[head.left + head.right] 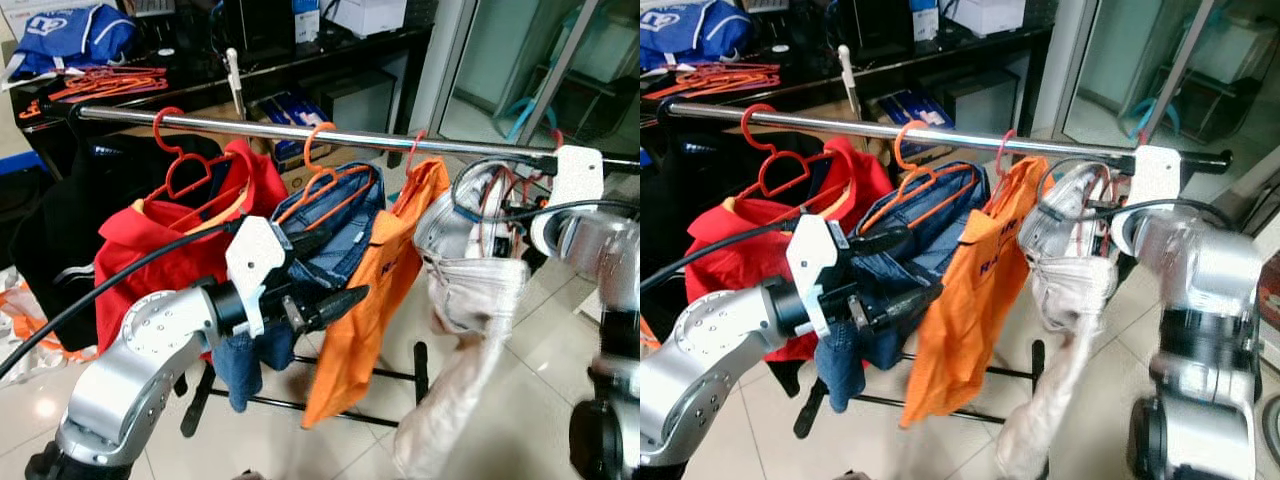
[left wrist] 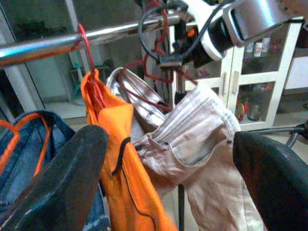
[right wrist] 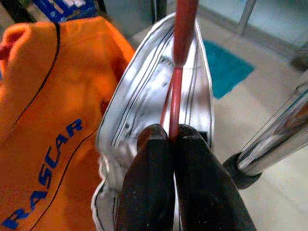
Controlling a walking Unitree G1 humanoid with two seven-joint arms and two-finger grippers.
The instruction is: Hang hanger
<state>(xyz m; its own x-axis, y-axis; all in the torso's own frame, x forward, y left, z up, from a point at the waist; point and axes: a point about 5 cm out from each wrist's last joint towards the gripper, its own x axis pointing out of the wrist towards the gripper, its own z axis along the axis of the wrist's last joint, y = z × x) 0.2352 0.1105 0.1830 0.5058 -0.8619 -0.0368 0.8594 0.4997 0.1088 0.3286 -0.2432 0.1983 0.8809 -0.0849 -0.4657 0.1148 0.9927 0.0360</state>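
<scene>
The steel rail runs crowded: red jacket, denim, orange shirt. At its right end the pale trousers dangle on a red hanger, pinched tight in the right pincer. The hook looks not yet over the rail, I think; miss it and everything drops. Left pincer gapes wide, idle by the orange shirt.
</scene>
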